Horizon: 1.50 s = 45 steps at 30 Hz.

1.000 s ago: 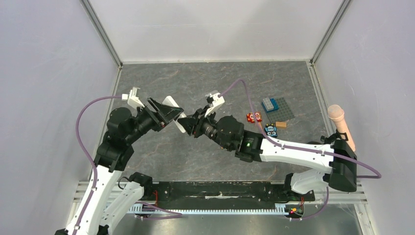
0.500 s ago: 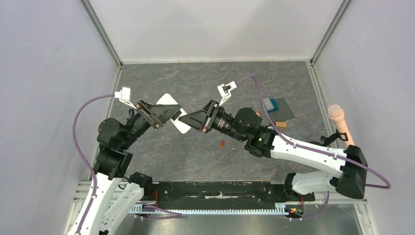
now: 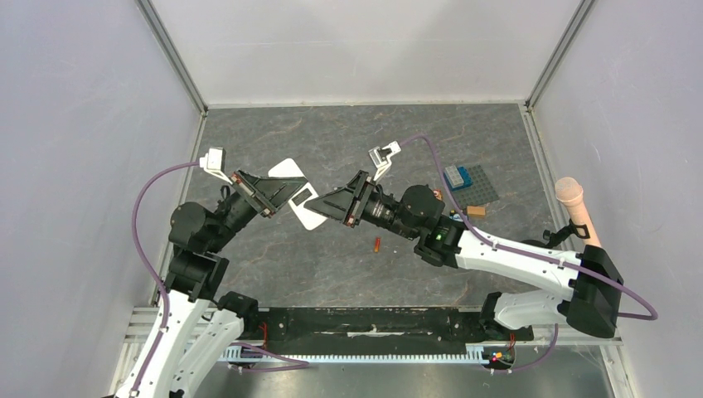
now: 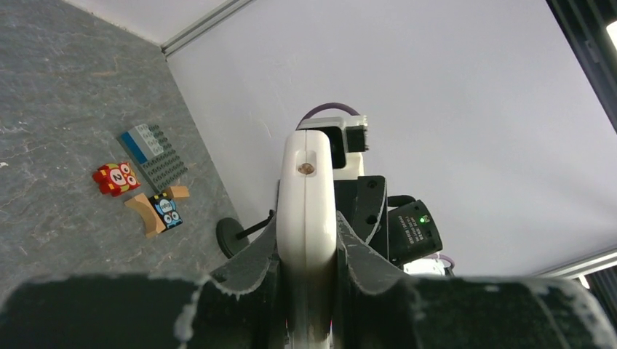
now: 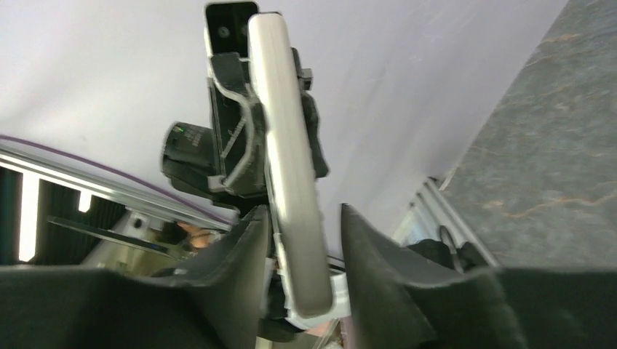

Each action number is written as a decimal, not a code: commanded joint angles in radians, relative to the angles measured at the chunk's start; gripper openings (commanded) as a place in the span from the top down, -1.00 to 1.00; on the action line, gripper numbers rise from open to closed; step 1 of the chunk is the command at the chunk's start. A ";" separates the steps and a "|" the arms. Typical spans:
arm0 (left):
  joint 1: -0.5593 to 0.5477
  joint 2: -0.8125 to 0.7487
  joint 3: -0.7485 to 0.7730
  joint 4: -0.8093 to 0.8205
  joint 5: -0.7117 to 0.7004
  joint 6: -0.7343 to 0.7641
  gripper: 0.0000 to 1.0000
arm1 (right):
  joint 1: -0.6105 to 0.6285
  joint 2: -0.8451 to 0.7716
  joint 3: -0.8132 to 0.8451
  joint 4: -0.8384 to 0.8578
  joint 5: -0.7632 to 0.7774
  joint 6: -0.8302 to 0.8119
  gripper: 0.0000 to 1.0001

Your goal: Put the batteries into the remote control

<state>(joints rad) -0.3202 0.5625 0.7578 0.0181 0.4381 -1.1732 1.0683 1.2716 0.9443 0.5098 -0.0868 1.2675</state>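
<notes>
The white remote control (image 3: pixel 313 217) is held up in the air between the two arms, above the table's middle. My left gripper (image 3: pixel 288 192) is shut on its left part; in the left wrist view the remote control (image 4: pixel 307 182) stands edge-on, pinched from both sides. My right gripper (image 3: pixel 322 207) straddles the other end. In the right wrist view the remote control (image 5: pixel 287 145) leans by one finger, with a clear gap to the other finger (image 5: pixel 371 247), so this gripper is open. One orange-red battery (image 3: pixel 375 244) lies on the table below the right arm. The dark battery is out of view.
Toy pieces lie at the right rear: a grey studded plate (image 3: pixel 466 178) with a blue brick, a red block (image 4: pixel 115 178), a blue-faced block (image 4: pixel 167 211) and a wooden arch (image 4: pixel 140 212). A pink-headed microphone (image 3: pixel 574 201) stands on its stand by the right wall.
My left jaws have shut on the remote control and the right jaws have eased apart. The right arm swung back to the right, uncovering the orange-red battery on the table.
</notes>
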 commanded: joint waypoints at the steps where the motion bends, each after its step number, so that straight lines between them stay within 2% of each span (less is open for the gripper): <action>1: 0.001 -0.001 0.001 0.021 0.004 0.032 0.96 | -0.008 -0.010 -0.043 0.029 0.014 -0.008 -0.06; 3: 0.001 -0.008 -0.003 0.015 -0.030 0.010 0.96 | -0.008 -0.012 -0.057 0.037 0.028 0.003 -0.20; 6: 0.002 -0.026 -0.013 0.023 -0.069 -0.021 0.96 | 0.003 0.008 -0.070 0.078 0.033 0.043 -0.19; 20: 0.002 -0.050 -0.062 0.093 -0.110 -0.217 0.96 | 0.056 0.081 -0.142 0.190 0.067 0.132 0.30; 33: 0.003 -0.026 -0.065 0.087 -0.155 -0.214 0.96 | 0.056 0.023 -0.237 0.226 0.018 0.106 0.77; 39: 0.003 -0.005 -0.062 0.094 -0.176 -0.207 0.96 | 0.056 -0.006 -0.276 0.249 -0.006 0.075 0.91; 45: 0.003 -0.005 -0.073 0.099 -0.206 -0.223 0.96 | 0.056 -0.015 -0.319 0.325 -0.033 0.057 0.89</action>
<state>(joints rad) -0.3504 0.5682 0.6640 -0.0135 0.4072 -1.3186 1.1130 1.2884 0.6868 0.8509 -0.0219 1.4033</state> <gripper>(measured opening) 0.273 0.237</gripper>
